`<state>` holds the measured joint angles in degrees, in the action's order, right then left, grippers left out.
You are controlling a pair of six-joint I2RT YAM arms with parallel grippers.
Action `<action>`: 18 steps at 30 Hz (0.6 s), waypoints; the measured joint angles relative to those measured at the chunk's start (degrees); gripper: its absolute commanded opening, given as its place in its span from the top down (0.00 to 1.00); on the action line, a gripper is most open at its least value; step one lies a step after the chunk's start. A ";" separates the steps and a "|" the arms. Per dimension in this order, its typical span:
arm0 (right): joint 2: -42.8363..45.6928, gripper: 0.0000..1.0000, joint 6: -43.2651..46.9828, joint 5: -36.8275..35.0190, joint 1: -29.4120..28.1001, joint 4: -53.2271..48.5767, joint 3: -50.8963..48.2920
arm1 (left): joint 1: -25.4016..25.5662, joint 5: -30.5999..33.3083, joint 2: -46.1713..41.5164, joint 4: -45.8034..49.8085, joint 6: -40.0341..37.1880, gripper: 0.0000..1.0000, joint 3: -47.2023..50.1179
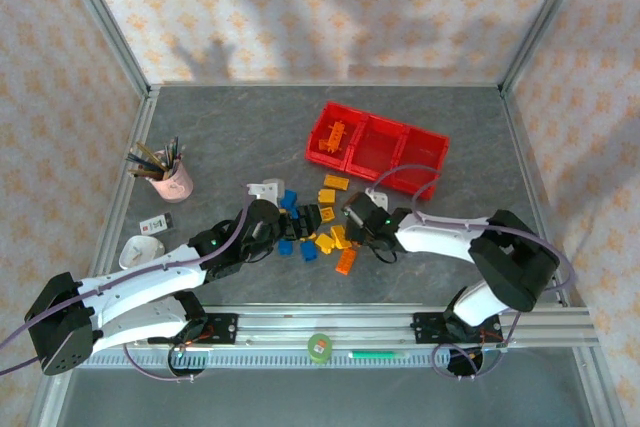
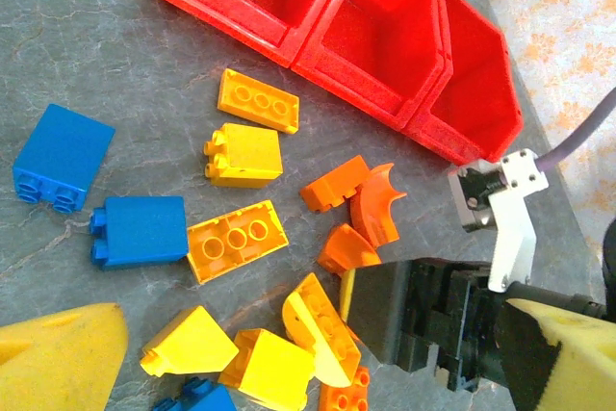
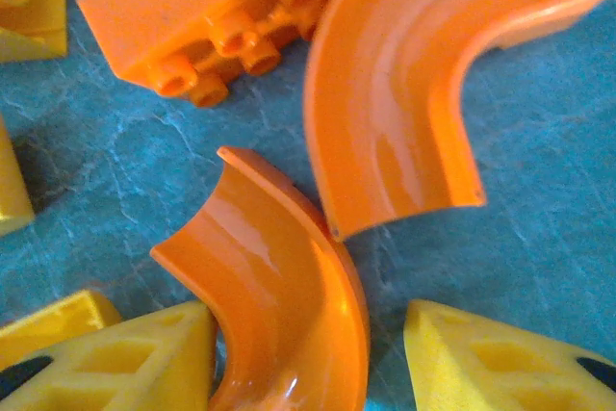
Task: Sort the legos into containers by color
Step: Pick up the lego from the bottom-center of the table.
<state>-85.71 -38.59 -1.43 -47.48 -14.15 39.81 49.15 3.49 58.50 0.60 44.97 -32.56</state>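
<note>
Top external view, counter (image 1: 230, 127): grey slab; red bins at the back, just right of centre, loose bricks in the middle ahead of the arm bases.
Containers (image 1: 356, 144): three joined red bins in a row; orange pieces (image 1: 333, 137) already in the leftmost, bare red floors in the other two.
Legos (image 1: 318, 227): blue, yellow and orange, scattered between the two wrists, the nearest just in front of the bins.
Step in hand: pick of one curved orange brick (image 3: 279, 305), flat on the counter, just beside a second curved piece (image 3: 404, 93) and near a studded orange block (image 3: 207, 7).
Right jaws: part-open, straddling that curved brick; one of the yellow pads (image 3: 125, 363) against it or nearly so, the other apart by a sliver of counter; nothing lifted yet.
Left jaws: wide open in the left wrist view, gripping nothing, over blue and yellow bricks.
Doing it well: squeeze centred across the arc's narrow width, clear of the neighbouring curve; straight lift before any swing toward the bin with the orange pieces.
</note>
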 measured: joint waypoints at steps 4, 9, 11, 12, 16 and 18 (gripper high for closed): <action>1.25 0.47 0.76 0.02 0.00 -0.87 -1.05 | 0.00 0.00 0.00 0.00 0.00 0.01 -0.02; 0.20 0.54 1.38 -0.24 0.00 -1.25 -0.42 | 0.00 0.00 0.02 0.02 -0.02 0.01 -0.17; -0.50 0.58 1.55 -0.66 0.00 -2.19 0.28 | 0.00 0.00 0.02 0.02 -0.02 0.01 -0.31; -0.79 0.59 1.70 -0.76 0.00 -2.60 0.59 | 0.00 0.00 0.02 0.02 0.00 0.01 -0.33; -1.20 0.65 1.90 -1.16 0.00 -4.24 1.60 | 0.00 0.02 0.02 0.02 -0.02 0.01 -0.33; -1.18 0.67 1.99 -1.16 0.00 -4.66 1.84 | 0.00 0.02 0.02 0.02 -0.02 0.01 -0.35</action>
<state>-86.89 -36.60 -2.59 -47.48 -18.81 41.65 49.15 3.51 58.52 0.62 44.95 -32.91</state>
